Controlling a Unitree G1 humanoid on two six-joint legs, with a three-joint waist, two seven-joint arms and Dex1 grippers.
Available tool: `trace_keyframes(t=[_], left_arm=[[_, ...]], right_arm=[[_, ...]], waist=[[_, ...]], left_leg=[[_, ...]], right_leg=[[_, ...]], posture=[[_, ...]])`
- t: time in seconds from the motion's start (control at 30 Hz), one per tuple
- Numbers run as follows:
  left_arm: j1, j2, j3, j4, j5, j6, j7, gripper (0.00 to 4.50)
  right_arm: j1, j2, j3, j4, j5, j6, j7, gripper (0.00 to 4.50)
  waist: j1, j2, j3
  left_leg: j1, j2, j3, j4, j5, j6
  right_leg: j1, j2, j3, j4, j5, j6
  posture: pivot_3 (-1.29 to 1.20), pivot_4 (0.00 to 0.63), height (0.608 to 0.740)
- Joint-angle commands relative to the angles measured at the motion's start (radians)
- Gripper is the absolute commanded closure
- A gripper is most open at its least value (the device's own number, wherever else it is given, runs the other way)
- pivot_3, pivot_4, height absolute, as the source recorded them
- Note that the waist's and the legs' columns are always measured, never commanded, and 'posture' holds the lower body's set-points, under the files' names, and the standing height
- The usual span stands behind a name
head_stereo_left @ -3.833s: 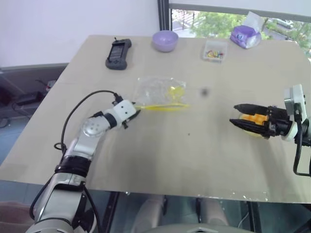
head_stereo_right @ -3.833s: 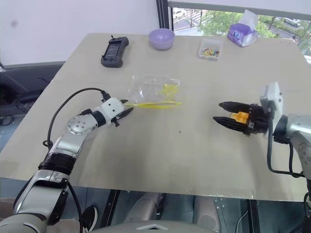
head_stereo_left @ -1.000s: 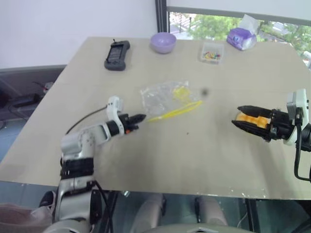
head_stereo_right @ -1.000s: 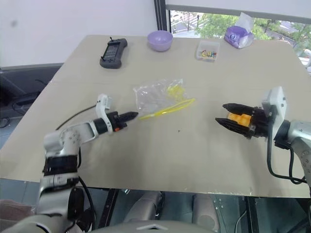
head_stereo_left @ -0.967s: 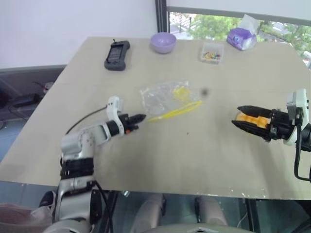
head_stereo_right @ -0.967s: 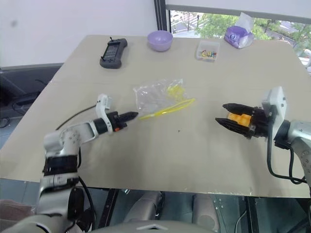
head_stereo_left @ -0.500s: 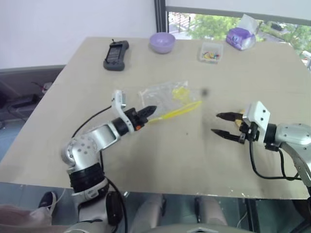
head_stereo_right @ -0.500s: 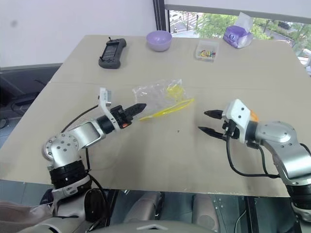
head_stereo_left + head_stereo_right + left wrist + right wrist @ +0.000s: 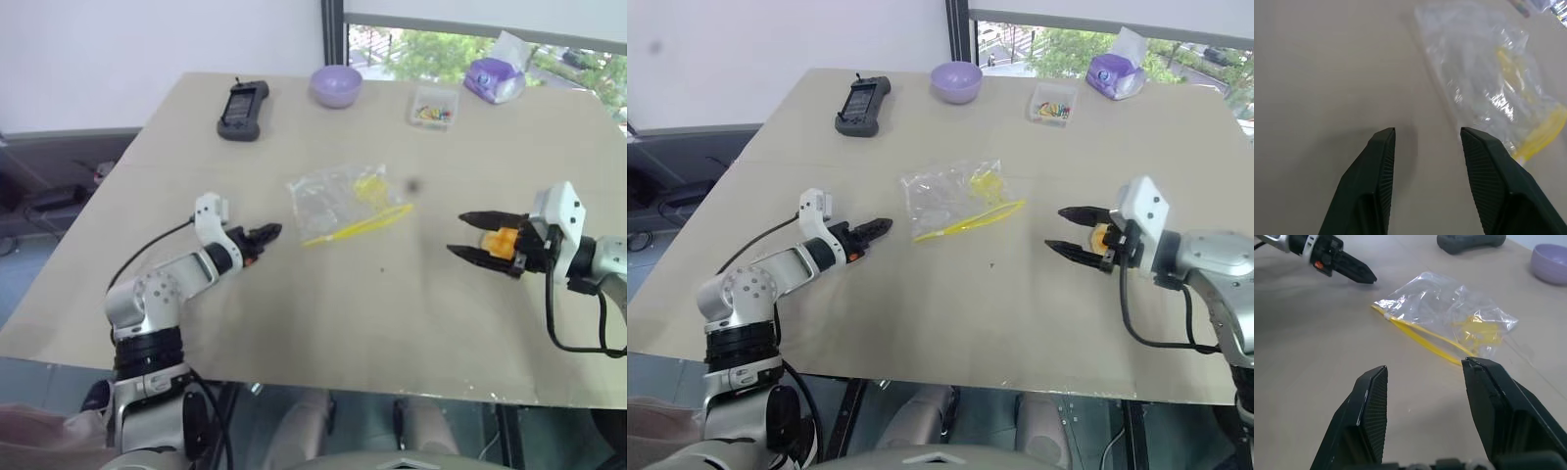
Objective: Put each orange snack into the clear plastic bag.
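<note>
Orange snack (image 9: 498, 241) on table beneath empty right gripper (image 9: 469, 235); left gripper (image 9: 1426, 134) spread, empty, apparently beside clear plastic bag (image 9: 338, 199).

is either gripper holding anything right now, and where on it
The right gripper holds nothing; the orange snack lies on the table beneath it. The left gripper is open, holding nothing, just short of the clear plastic bag.

A beige table (image 9: 323, 323) carries 5 things besides the orange snack. The clear plastic bag (image 9: 338, 201) lies flat near its middle, yellow strip on the edge nearer the robot. Beyond the bag, toward the window: a black handheld device (image 9: 241, 99) far left of it, a purple bowl (image 9: 336, 83) straight past it, a small clear box of colourful bits (image 9: 434, 106) and a purple tissue pack (image 9: 498, 74) to the right
</note>
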Motion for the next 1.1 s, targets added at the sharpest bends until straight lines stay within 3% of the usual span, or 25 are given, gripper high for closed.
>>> trace_keyframes(t=[0.03, 0.17, 0.47, 0.97, 1.07, 1.1], left_arm=[[-0.045, -0.038, 0.048, 0.026, -0.065, -0.01, -0.006, 2.25], [-0.086, -0.07, 0.105, 0.085, -0.115, 0.011, 0.028, 2.25], [-0.129, -0.119, 0.037, 0.17, -0.078, 0.002, 0.057, 2.25], [-0.25, -0.092, -0.226, 0.417, 0.218, -0.083, 0.101, 2.25], [-0.256, -0.095, -0.218, 0.449, 0.235, -0.078, 0.118, 3.12], [-0.261, -0.096, -0.209, 0.46, 0.236, -0.076, 0.121, 3.67]], right_arm=[[-0.007, -0.015, -0.024, -0.026, 0.012, 0.003, 0.007, 1.88], [-0.005, -0.011, -0.023, -0.034, 0.012, 0.006, 0.002, 1.88], [0.003, -0.007, -0.025, -0.045, 0.012, 0.012, -0.005, 1.88], [-0.005, 0.002, -0.019, -0.043, 0.003, 0.006, -0.014, 1.88], [-0.006, 0.0, -0.021, -0.044, 0.005, 0.006, -0.013, 1.88], [-0.008, 0.0, -0.02, -0.043, 0.005, 0.007, -0.013, 1.88]], waist=[[0.0, 0.0, 0.0], [-0.003, -0.001, 0.001], [0.001, -0.001, 0.001], [0.002, 0.0, -0.006], [0.002, 0.001, -0.007], [0.002, 0.001, -0.007]], left_leg=[[0.0, 0.0, 0.0, 0.0, 0.0, 0.0], [0.0, 0.0, 0.0, 0.0, 0.0, 0.0], [0.0, 0.0, 0.0, 0.0, 0.0, 0.0], [0.003, -0.001, 0.001, 0.0, 0.0, 0.0], [0.009, -0.001, 0.001, 0.0, 0.0, 0.0], [0.014, -0.001, 0.002, -0.002, -0.002, 0.004]], right_leg=[[0.0, 0.0, 0.0, 0.0, 0.0, 0.0], [0.0, 0.0, 0.0, 0.0, 0.0, 0.0], [0.0, 0.0, 0.0, 0.0, 0.0, 0.0], [0.003, 0.0, 0.0, 0.001, 0.0, 0.0], [0.008, 0.0, 0.0, 0.001, 0.0, 0.0], [0.012, 0.0, 0.001, 0.0, 0.0, 0.001]], posture=[[0.0, 0.15, 0.74], [0.0, 0.15, 0.74], [0.0, 0.15, 0.74], [0.0, 0.15, 0.74], [0.0, 0.15, 0.74], [0.0, 0.15, 0.74]])
